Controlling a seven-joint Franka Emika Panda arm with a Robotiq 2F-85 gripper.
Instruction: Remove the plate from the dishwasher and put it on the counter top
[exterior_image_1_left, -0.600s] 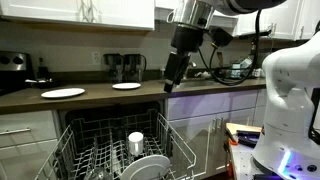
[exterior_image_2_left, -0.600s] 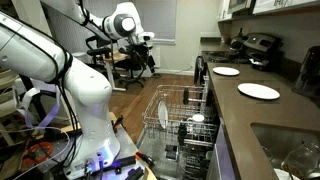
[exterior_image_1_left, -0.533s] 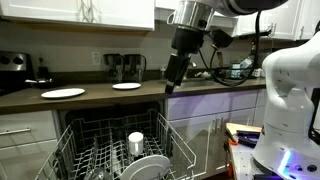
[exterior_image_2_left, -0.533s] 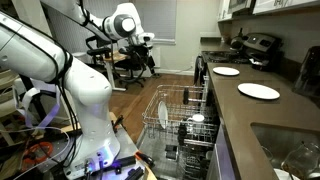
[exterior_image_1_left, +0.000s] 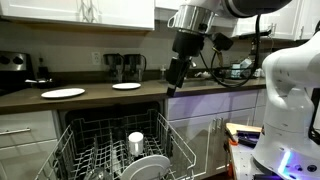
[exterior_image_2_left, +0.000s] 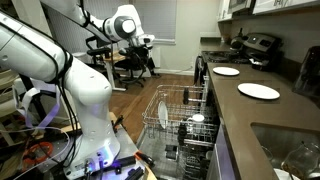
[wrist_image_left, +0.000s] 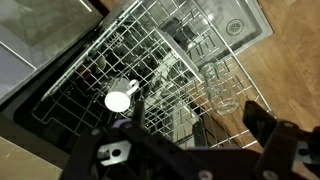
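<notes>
Wrist view: the pincer (wrist_image_left: 195, 142) is spread wide with nothing pinched, held high over the open dishwasher (wrist_image_left: 150, 50). The plate (exterior_image_1_left: 152, 168) is propped among the tines at the rack's near edge (just beside a white cup (exterior_image_1_left: 135, 140)), well below the desk (exterior_image_1_left: 100, 94).

Smooth glossy pale plate (exterior_image_1_left: 151, 168) lower centre, pale coated-wire dishwasher rack (wrist_image_left: 170, 60), dark brown smooth bench (exterior_image_1_left: 96, 96), wood-plank floor (exterior_image_2_left: 135, 95), glossy white plastic robot shell (exterior_image_1_left: 290, 90)
</notes>
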